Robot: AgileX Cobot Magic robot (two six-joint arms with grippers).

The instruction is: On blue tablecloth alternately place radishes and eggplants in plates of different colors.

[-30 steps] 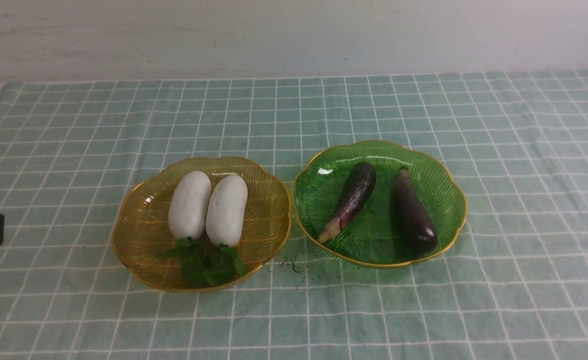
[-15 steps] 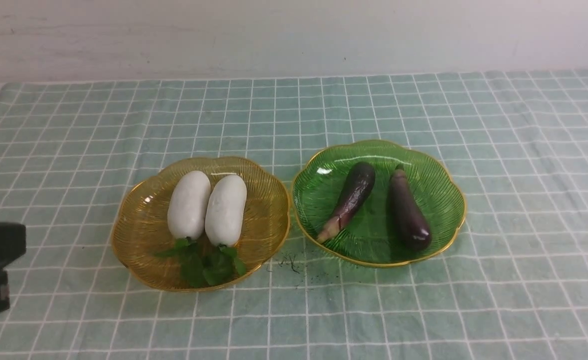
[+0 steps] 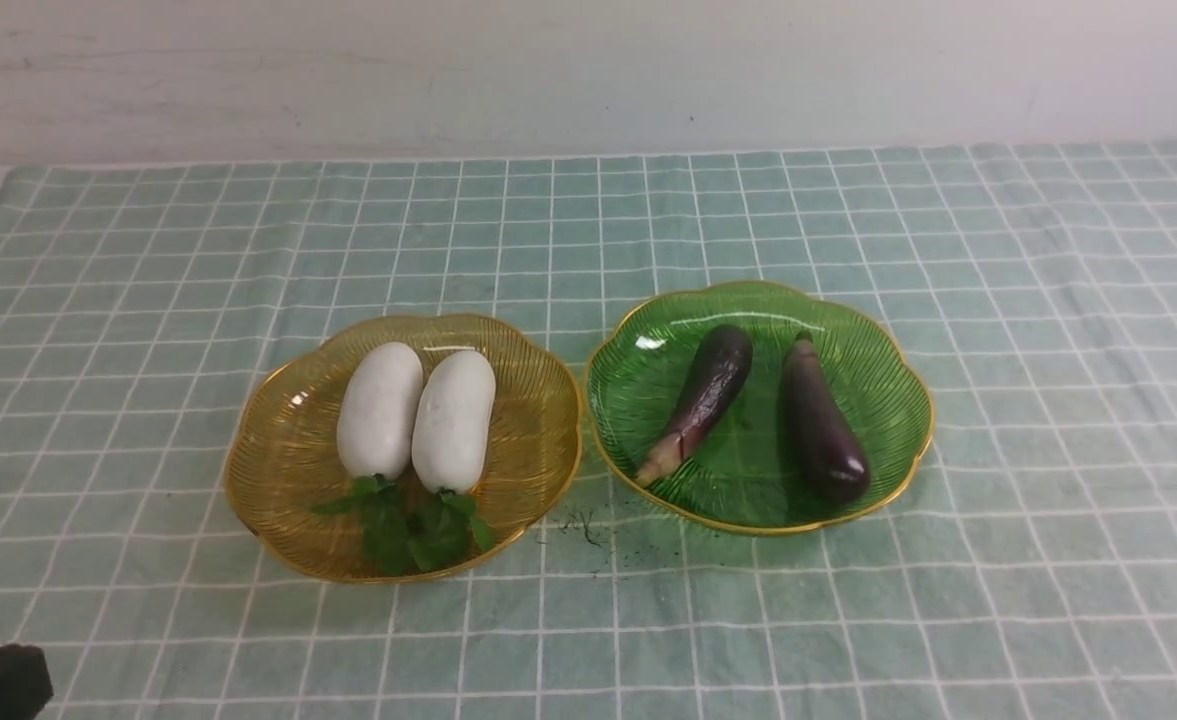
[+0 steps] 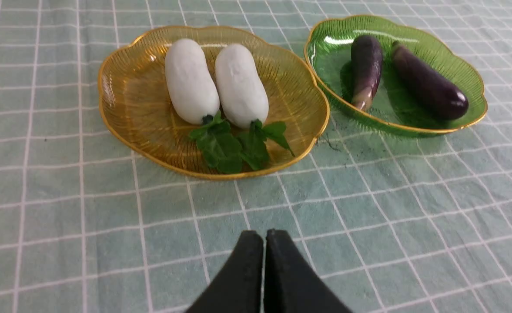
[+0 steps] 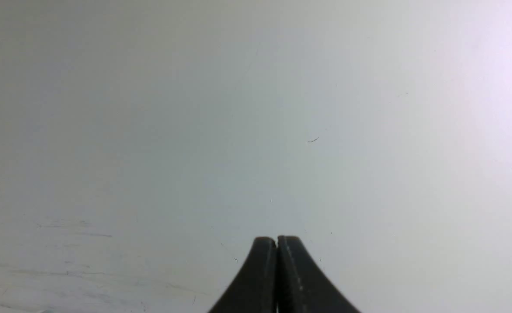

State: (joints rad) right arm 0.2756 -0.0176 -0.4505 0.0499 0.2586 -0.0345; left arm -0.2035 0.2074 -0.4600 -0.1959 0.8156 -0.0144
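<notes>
Where plates (image 3: 283, 450) nearly meet — dark specks (image 3: 584, 527).

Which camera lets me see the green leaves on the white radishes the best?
The left wrist view: the radish leaves look big and sharp there, spread on the amber plate. The front view shows them too, only smaller. The right wrist view shows none, just a pale blank surface.
</notes>
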